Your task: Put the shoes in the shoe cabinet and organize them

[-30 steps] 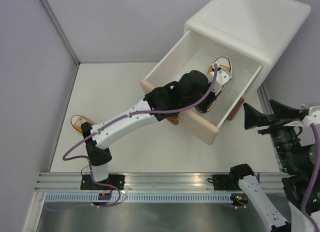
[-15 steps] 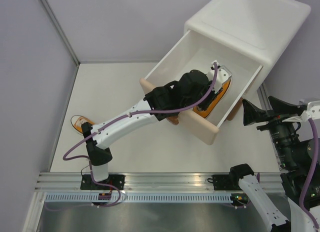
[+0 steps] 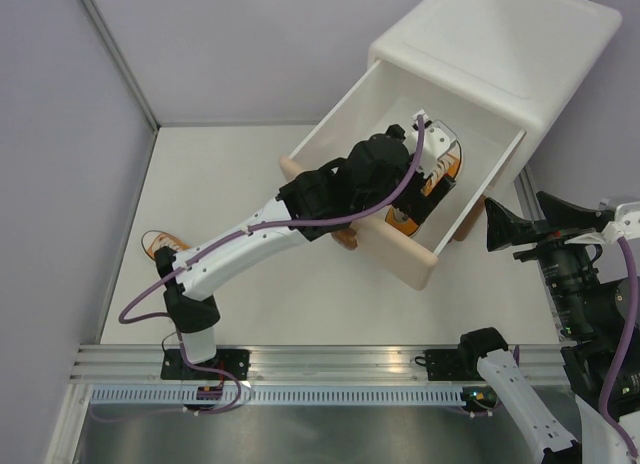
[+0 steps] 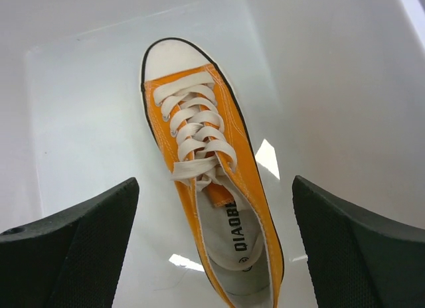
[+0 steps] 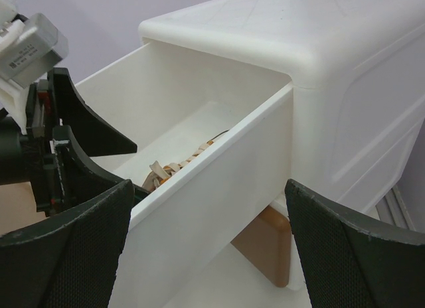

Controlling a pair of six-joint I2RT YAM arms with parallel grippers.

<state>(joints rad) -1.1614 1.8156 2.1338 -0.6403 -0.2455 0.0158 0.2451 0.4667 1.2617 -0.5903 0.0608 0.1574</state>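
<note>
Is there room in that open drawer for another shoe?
Yes: bare white floor between the orange canvas sneaker and the left wall of the open white drawer. Crowded on the right, where the shoe lies beneath the left tool.

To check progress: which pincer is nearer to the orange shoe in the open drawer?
Left. The left pincer hangs open above the orange shoe; the right pincer is outside the drawer.

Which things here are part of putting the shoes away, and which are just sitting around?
Part of the job:
orange sneaker lying in the open drawer
second orange sneaker on the table
shoe cabinet
left gripper, open

Just there:
metal rail at the near edge
wall panels
</note>
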